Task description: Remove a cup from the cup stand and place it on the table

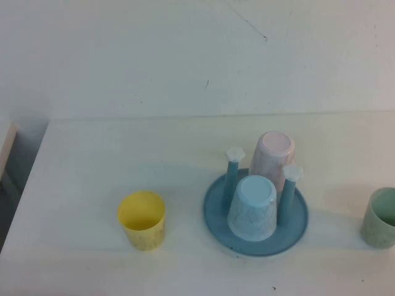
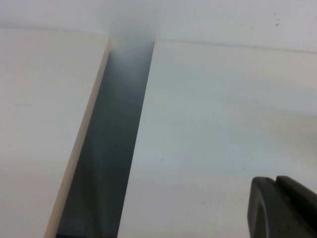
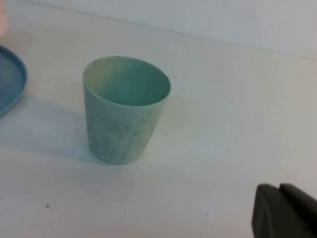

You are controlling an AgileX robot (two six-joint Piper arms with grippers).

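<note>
The light blue speckled cup [image 1: 252, 208] sits upside down on the front of the blue cup stand [image 1: 213, 216], which rests on the white table [image 1: 92, 160]. A pale pink cup [image 1: 273, 157] is upside down on a rear peg. Two bare pegs with white flower caps [image 1: 233, 168] [image 1: 289, 185] stand beside them. Neither arm shows in the high view. My left gripper [image 2: 276, 184] is shut and empty over bare table near its left edge. My right gripper [image 3: 279, 191] is shut and empty, a short way from the pale green cup [image 3: 124, 109].
A yellow cup [image 1: 142, 220] stands upright left of the stand. The pale green cup [image 1: 381, 217] stands upright at the right edge of the high view. The stand's rim [image 3: 10, 79] shows beside it. A dark gap [image 2: 109, 148] separates the table from a neighbouring surface on the left.
</note>
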